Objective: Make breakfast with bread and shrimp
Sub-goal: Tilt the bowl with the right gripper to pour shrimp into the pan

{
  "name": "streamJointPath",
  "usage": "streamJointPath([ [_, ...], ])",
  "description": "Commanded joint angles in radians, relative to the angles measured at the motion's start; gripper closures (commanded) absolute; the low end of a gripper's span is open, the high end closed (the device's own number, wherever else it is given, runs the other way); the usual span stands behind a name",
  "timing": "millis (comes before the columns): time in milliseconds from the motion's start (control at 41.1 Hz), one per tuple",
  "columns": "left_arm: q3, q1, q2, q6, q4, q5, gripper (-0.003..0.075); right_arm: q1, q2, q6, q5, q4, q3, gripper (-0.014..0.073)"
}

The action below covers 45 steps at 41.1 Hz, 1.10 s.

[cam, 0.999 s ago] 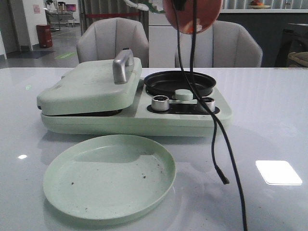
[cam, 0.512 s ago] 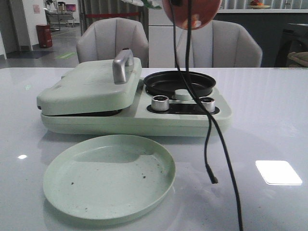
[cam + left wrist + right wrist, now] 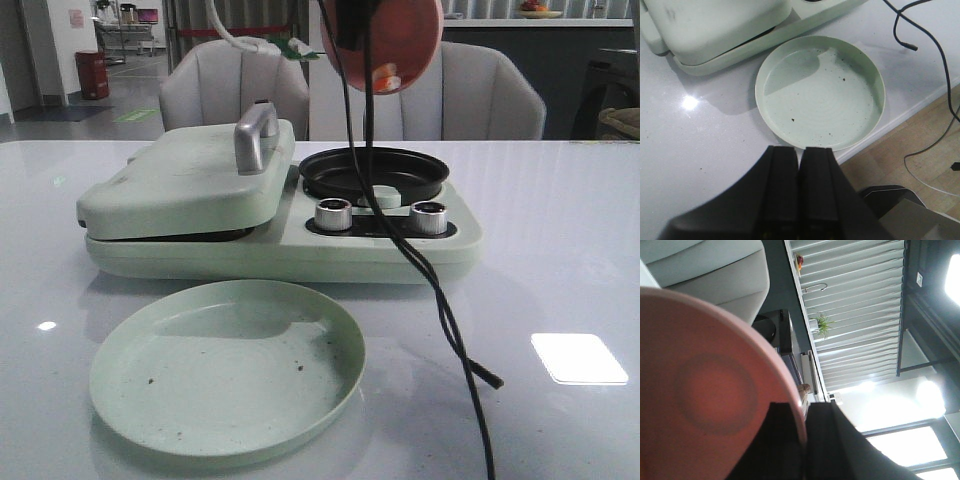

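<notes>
A pink plate (image 3: 405,30) hangs tilted steeply above the black pan (image 3: 373,172) at the top of the front view. My right gripper (image 3: 805,412) is shut on the plate's rim (image 3: 790,390). The shrimp (image 3: 386,76), small, orange and white, lies low on the plate's tilted face. No bread is in view. My left gripper (image 3: 800,149) is shut on nothing, hovering over the table's near edge just short of the pale green plate (image 3: 820,92), which holds only dark crumbs.
A pale green breakfast maker (image 3: 190,185) stands behind the green plate (image 3: 228,365), its lid down under a silver handle (image 3: 255,135). Two silver knobs (image 3: 333,213) sit before the pan. Black cables (image 3: 440,300) dangle across it onto the table. The table edge (image 3: 900,117) is close.
The pink plate has shifted left and tipped further. The shrimp has slid lower on it. The dangling cables have swung, with the loose end now further right on the table.
</notes>
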Motion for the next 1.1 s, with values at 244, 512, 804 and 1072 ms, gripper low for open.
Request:
streamJointPath([
  [244, -0.027, -0.008, -0.007, -0.010, -0.020, -0.054, 0.0621, -0.001, -0.118, -0.037, 0.059, -0.101, -0.057, 0.0551],
  [512, -0.027, -0.008, -0.007, -0.010, -0.020, -0.058, 0.0621, -0.001, -0.062, -0.041, 0.062, -0.005, -0.029, 0.0551],
  [804, -0.027, -0.008, -0.007, -0.010, -0.020, -0.058, 0.0621, 0.000, -0.043, -0.044, 0.105, -0.101, -0.053, 0.0551],
  [1072, -0.027, -0.008, -0.007, -0.010, -0.020, -0.058, 0.0621, 0.001, -0.110, -0.044, 0.119, -0.101, -0.089, 0.0551],
])
